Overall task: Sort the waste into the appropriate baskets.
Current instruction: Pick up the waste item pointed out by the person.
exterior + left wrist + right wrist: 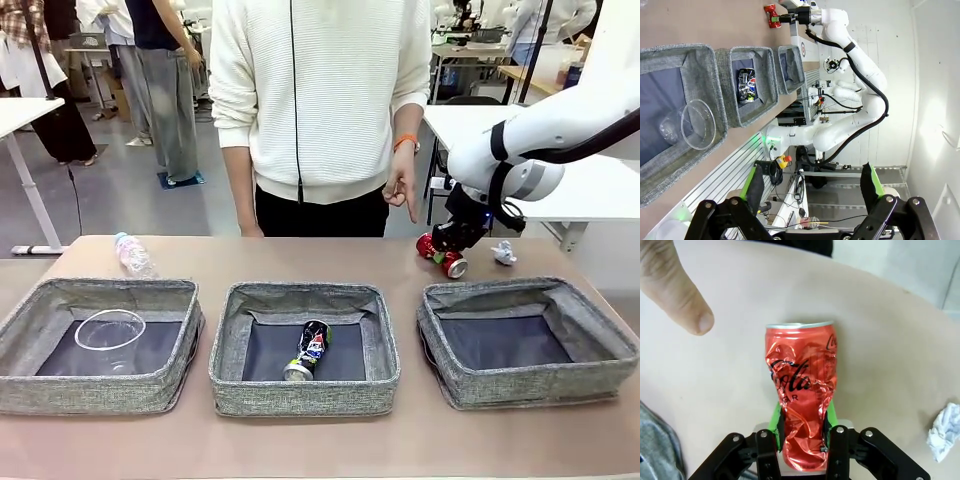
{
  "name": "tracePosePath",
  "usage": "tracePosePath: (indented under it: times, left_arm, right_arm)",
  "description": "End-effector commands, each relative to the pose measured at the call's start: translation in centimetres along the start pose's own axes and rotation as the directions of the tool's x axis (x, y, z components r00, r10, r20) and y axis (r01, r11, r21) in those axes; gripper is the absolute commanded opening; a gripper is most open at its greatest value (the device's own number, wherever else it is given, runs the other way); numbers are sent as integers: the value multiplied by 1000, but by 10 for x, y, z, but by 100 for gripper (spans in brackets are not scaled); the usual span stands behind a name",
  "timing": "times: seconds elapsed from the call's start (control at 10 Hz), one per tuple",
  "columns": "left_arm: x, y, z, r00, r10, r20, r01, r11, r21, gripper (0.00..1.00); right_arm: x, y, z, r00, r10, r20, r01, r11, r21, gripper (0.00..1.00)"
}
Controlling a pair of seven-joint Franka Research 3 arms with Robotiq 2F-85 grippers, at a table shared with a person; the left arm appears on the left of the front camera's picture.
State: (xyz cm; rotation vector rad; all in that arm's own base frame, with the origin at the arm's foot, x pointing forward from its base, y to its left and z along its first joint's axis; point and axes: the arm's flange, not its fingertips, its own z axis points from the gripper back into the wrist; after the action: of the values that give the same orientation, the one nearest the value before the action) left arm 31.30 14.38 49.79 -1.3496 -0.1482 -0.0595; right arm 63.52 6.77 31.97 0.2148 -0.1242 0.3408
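Observation:
On the table behind the right basket (520, 292) lies a crushed red can (802, 375), and my right gripper (802, 415) is shut on its lower half. From the front, the can (445, 256) lies under that gripper (452, 243). A dark printed can (310, 350) rests in the middle basket (300, 293). The left basket (25, 320) holds a clear plastic cup (110, 330). A clear bottle (133, 255) lies behind the left basket. A crumpled paper ball (503, 253) sits right of the red can. My left gripper (812, 187) is open, high above the table.
A person stands at the far side, one hand (403, 190) pointing down near the red can; the fingertip (682, 290) shows close to it in the right wrist view. The paper ball (945, 432) lies to the can's right.

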Motion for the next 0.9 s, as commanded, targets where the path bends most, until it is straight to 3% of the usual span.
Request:
tracePosePath:
  times: [0.0, 0.2, 0.4, 0.5, 0.6, 0.7, 0.8]
  left_arm:
    - [-4, -1, 1, 1000, -9, -6, 10, 1000, 6, 100]
    - [-4, -1, 1, 1000, -9, -6, 10, 1000, 6, 100]
    - [-4, -1, 1, 1000, -9, -6, 10, 1000, 6, 100]
    - [-4, -1, 1, 1000, -9, -6, 10, 1000, 6, 100]
    - [-4, -1, 1, 1000, -9, -6, 10, 1000, 6, 100]
    - [-4, -1, 1, 1000, -9, -6, 10, 1000, 6, 100]
    - [-4, -1, 1, 1000, -9, -6, 10, 1000, 6, 100]
  right_arm:
    - [-4, 2, -1, 999, -15, -30, 14, 1000, -20, 21]
    - [-7, 2, 13, 998, -54, -19, 53, 998, -43, 21]
    - [-21, 22, 82, 977, -211, 12, 210, 963, -171, 21]
    - [-36, 50, 142, 913, -407, 24, 403, 890, -214, 21]
    - [-51, 80, 186, 861, -505, -61, 485, 851, -204, 21]
    - [-65, 111, 218, 753, -653, -84, 620, 746, -244, 21]
    - [-82, 141, 239, 743, -666, -69, 643, 738, -208, 21]
